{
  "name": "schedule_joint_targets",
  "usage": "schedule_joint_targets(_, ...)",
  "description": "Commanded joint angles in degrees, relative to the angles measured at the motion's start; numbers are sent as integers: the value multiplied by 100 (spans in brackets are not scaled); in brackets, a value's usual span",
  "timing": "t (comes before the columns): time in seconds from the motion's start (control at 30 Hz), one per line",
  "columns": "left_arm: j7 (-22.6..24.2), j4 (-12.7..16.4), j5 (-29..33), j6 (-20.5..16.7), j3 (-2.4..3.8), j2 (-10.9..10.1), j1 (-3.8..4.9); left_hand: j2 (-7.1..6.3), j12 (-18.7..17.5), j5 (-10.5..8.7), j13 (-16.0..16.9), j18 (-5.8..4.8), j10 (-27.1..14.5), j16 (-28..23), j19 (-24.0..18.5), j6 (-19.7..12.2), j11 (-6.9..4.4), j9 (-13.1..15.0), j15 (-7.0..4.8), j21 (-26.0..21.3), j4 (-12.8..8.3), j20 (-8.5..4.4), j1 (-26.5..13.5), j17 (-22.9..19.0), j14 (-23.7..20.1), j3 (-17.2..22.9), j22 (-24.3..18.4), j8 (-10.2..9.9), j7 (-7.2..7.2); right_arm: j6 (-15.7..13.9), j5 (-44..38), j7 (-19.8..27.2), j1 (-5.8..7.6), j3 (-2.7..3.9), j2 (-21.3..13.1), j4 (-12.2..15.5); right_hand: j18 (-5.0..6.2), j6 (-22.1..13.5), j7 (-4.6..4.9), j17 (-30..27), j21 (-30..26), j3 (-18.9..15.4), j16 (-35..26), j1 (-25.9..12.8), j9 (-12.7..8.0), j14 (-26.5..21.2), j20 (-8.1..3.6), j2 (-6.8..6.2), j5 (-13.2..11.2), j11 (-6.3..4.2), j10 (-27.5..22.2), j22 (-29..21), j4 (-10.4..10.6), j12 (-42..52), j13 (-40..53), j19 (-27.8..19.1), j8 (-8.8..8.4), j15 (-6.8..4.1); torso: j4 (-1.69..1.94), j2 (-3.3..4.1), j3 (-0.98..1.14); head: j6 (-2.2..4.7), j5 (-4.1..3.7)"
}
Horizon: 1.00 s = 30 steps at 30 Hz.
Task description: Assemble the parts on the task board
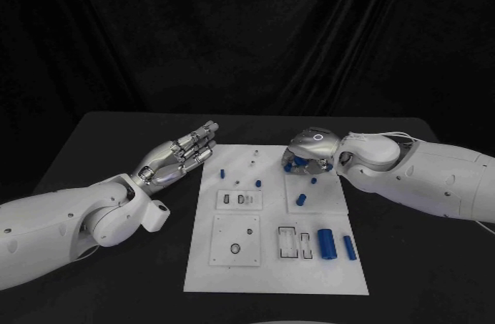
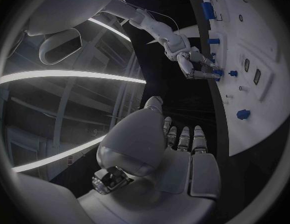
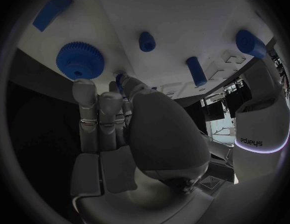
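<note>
Left hand: my left hand (image 1: 181,156) lies on the black table (image 1: 103,145) just beside the left edge of the task board (image 1: 273,267) — fingers straight and side by side, holding nothing, touching no part.
Task board: white plate in the middle of the table, with recessed slots and small holes.
Parts, near end: two blue cylinders (image 1: 329,244) lie side by side at the right of the board, beside the rectangular slots.
Parts, far end: a small blue peg (image 1: 223,172) stands near the left edge; a blue gear (image 3: 79,59) sits just beside my right fingertips.
Right hand: my right hand (image 1: 307,151) is bent down over the far right of the board, fingertips (image 3: 120,79) at a small blue piece — whether they grip it, I cannot tell.
</note>
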Motion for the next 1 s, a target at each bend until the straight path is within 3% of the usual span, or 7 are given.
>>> schedule_joint_targets(0.03, 575, 14, -30, 79, 4, -21, 13, 8, -37, 30, -7, 32, 3, -21, -6, 13, 45, 10, -229, -19, -4, 16, 59, -5, 8, 41, -10, 34, 26, -413, 243, 50, 2, 4, -57, 106, -50, 48, 3, 15, 27, 41, 24, 22, 62, 0, -11, 46, 26, 8, 46, 26, 16, 9, 16, -2, 20, -16, -1, -2, -3, -5, 16)
schedule_joint_targets(0.2, 557, 21, -30, 68, 4, -55, 13, 8, -37, 42, -7, 31, 3, -21, -6, 23, 49, 11, -224, -19, -7, 22, 68, -5, 8, 47, -10, 36, 31, -460, 419, -36, 155, 5, -74, 250, -55, 119, -9, 54, 69, 40, 50, -56, 89, 1, -1, -1, 38, 10, 75, 89, 42, -31, 10, -10, 41, -8, 0, 0, -4, -20, 43)
schedule_joint_targets(0.33, 542, 11, -30, 55, 3, -53, 13, 4, -37, 52, -7, 31, 3, -21, -6, -6, 48, 7, -220, -19, -10, 26, 77, -5, 8, 51, -10, 31, 20, -297, 732, -178, 356, 5, 13, 306, -56, 144, -17, 82, 89, 34, 68, -108, 103, 2, 1, -31, 51, 10, 86, 121, 61, -52, 8, -16, 45, -8, -3, -1, -2, -46, -12)
schedule_joint_targets(0.43, 549, -2, -30, 54, 3, -35, 13, 4, -37, 52, -7, 31, 3, -21, -6, -6, 48, 7, -220, -19, -10, 26, 77, -5, 8, 51, -10, 31, 20, -183, 899, -216, 428, 5, 137, 240, -57, 147, -19, 89, 96, 32, 73, -128, 107, 2, 2, -39, 44, 11, 85, 132, 69, -60, 7, -17, 43, -8, -4, -3, -4, -31, -28)
schedule_joint_targets(0.67, 576, -30, -30, 76, 3, 13, 13, 13, -37, 88, -7, 35, 3, -21, -6, -23, 3, 5, -215, -19, -8, 39, 113, -5, 8, 84, -10, 28, -50, -35, 1065, -151, 488, 5, 627, -218, -76, 112, -15, 144, 176, 53, 109, -162, 111, 6, 10, -56, 50, 24, 31, 255, 80, -95, 1, -2, 9, 3, -11, 2, -3, -20, -32)
schedule_joint_targets(0.87, 574, -48, -30, 87, 3, 29, 13, 14, -37, 88, -7, 35, 3, -21, -6, -25, 2, 4, -215, -19, -8, 39, 113, -5, 8, 84, -10, 27, -52, -75, 1099, -59, 466, 5, 1027, -715, -100, 60, 6, 305, 273, 97, 220, -163, 111, 29, 22, -77, 110, 45, -35, 401, 66, -101, 0, 20, -36, 17, 12, 20, -22, -22, -60)
schedule_joint_targets(1.0, 564, -59, -30, 94, 3, 34, 13, 13, -37, 89, -7, 36, 3, -21, -6, -29, -3, 4, -215, -19, -7, 41, 117, -5, 8, 87, -10, 26, -61, -49, 1106, -43, 443, 5, 1185, -932, -109, 56, 7, 344, 308, 101, 248, -165, 111, 36, 24, -80, 114, 47, -41, 450, 66, -101, 0, 36, -40, 19, 18, 36, -12, -10, -65)
